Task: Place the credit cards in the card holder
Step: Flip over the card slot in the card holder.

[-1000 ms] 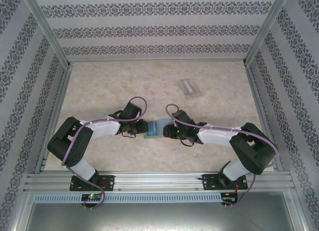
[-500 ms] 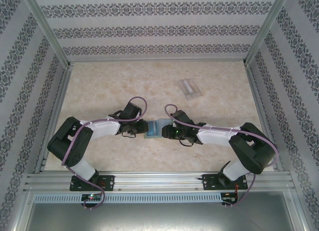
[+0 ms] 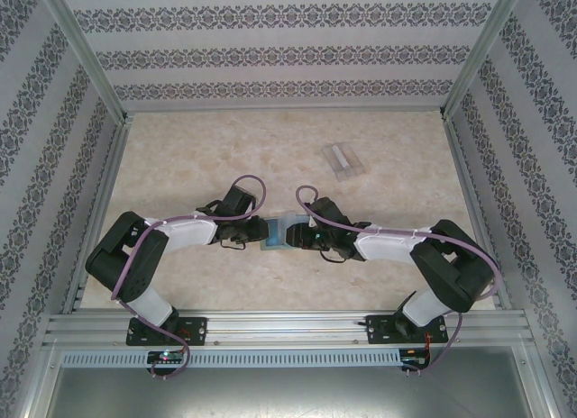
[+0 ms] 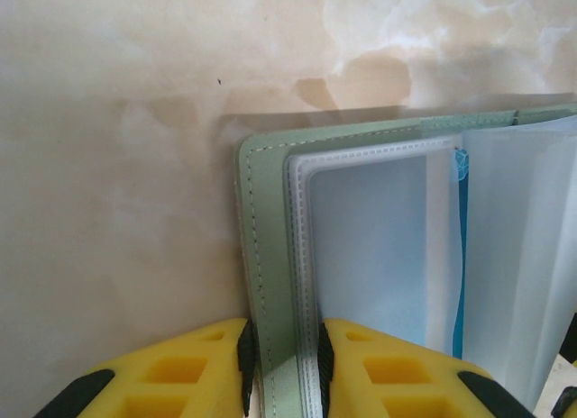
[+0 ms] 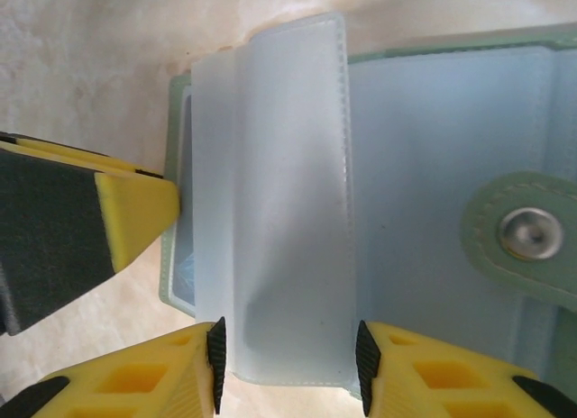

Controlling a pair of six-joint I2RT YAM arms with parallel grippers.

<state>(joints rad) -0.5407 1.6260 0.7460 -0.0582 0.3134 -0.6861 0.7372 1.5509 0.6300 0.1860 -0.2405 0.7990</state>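
Between my two grippers the card holder (image 3: pixel 276 232) lies open on the table (image 3: pixel 180 157), green cover down and its clear plastic sleeves facing up.

At the holder's left edge my left gripper (image 4: pixel 284 368) is part-way open. Its black pads stand apart with the green cover's edge and the stitched rim of a sleeve lying flat between them, so it is not grasping the holder itself.

Over the holder's other side my right gripper (image 5: pixel 288 364) has its jaws part-way apart, with one pad at each side edge of a loose sleeve leaf (image 5: pixel 279 211) that rises from the pages. I can't tell whether those pads pinch the leaf or only flank it. Just past that leaf, one yellow finger (image 5: pixel 135 211) of the left gripper sits against the holder's edge.

Beside the leaf, a green closing tab (image 5: pixel 527 233) with a metal snap lies on the holder's inner face. A blue edge (image 4: pixel 460 256) shows through one of the holder's sleeves, and I can't make out what it belongs to.

Beyond the holder, farther from the arm bases and off to the right, a clear box (image 3: pixel 343 159) rests on the table, well apart from it. Something pale lies inside, too small for me to identify.
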